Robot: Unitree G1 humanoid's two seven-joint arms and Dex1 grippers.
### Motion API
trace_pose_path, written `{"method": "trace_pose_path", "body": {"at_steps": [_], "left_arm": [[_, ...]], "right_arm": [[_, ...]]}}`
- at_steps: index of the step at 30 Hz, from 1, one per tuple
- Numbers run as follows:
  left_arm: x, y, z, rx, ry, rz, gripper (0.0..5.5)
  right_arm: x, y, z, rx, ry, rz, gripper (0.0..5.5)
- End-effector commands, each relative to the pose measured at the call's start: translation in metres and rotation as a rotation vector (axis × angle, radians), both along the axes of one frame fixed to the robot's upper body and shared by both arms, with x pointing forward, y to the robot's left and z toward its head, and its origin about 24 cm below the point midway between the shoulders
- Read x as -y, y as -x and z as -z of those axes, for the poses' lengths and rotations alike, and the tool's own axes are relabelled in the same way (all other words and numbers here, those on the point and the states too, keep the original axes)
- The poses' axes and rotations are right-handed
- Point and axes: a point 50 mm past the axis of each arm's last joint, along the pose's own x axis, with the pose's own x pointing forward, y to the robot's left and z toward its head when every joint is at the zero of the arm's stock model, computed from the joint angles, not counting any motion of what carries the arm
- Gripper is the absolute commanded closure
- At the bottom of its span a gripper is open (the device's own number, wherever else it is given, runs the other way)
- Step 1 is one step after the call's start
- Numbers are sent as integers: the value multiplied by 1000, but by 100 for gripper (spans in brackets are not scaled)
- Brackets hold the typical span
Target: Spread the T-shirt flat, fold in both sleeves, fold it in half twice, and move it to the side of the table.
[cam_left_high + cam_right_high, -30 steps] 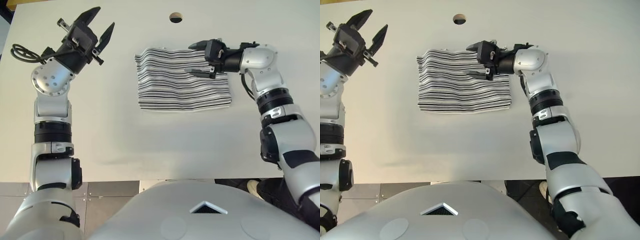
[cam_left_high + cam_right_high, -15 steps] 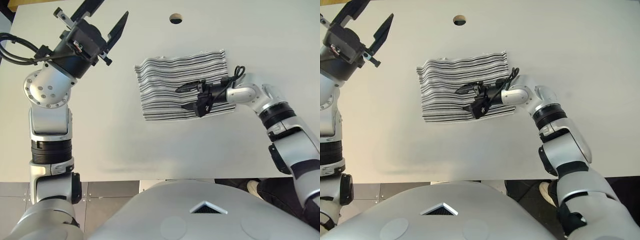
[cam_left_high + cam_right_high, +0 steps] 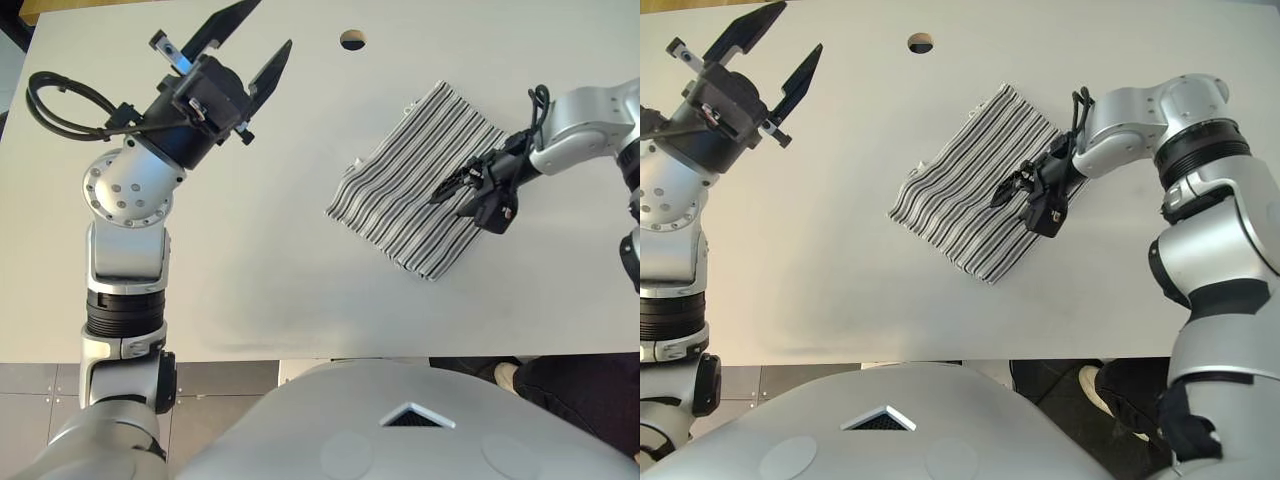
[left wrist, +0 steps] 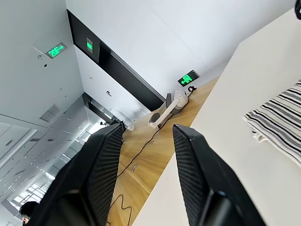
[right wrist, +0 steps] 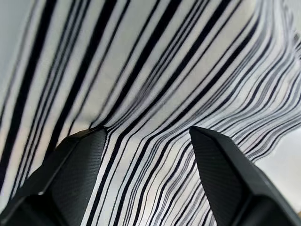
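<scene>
The folded black-and-white striped T-shirt (image 3: pixel 415 180) lies turned at an angle on the white table (image 3: pixel 250 260), right of centre. My right gripper (image 3: pixel 455 200) rests on its right part, open, with both fingers spread and pressing down on the cloth (image 5: pixel 155 61). In the right wrist view the two fingertips (image 5: pixel 70 179) straddle a stretch of striped fabric. Over the left side of the table my left gripper (image 3: pixel 262 30) is held up, open, with nothing between its fingers. In the left wrist view a corner of the T-shirt (image 4: pixel 282 117) shows beyond that gripper (image 4: pixel 148 136).
A round hole (image 3: pixel 352 39) sits in the table near its far edge. A black cable (image 3: pixel 60 95) loops off the left wrist. Bare tabletop stretches left of the shirt and in front of it, down to the near edge (image 3: pixel 300 355).
The right gripper has swept to the right with the T-shirt under it, sliding and turning the cloth to a diagonal. The left gripper has shifted slightly right, still open.
</scene>
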Motion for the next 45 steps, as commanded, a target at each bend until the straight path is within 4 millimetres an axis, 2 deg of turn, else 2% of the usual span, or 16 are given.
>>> {"method": "trace_pose_path", "body": {"at_steps": [1, 5, 8, 12, 18, 23, 29, 34, 39, 42, 45], "left_arm": [[0, -5, -3, 9, -4, -4, 355], [-2, -4, -3, 13, 0, -16, 355], [0, -6, -6, 18, 0, -3, 355], [-2, -4, -8, 26, 0, -3, 355], [-2, 3, -11, 41, 0, 8, 355], [-1, 6, -12, 45, -9, 18, 355], [4, 9, -11, 46, -15, 49, 355], [6, 10, -14, 54, -17, 66, 355], [5, 13, -15, 61, -17, 59, 355], [7, 12, -15, 63, -18, 63, 355], [8, 10, -16, 66, -19, 74, 355]], "right_arm": [[-5, -20, -22, -14, -72, 186, 220], [-29, -57, -72, -134, -253, 503, 220], [-34, -67, -80, -199, -368, 638, 220], [-34, -70, -56, -118, -415, 741, 220], [-31, -60, -8, 48, -356, 747, 220], [-32, -68, 0, 199, -406, 808, 220], [-45, -60, 22, 330, -396, 672, 220], [-51, -48, 43, 325, -342, 576, 220], [-75, -30, 58, 232, -369, 468, 220], [-96, -22, 61, 178, -437, 428, 220], [-125, -5, 63, 83, -548, 364, 220]]}}
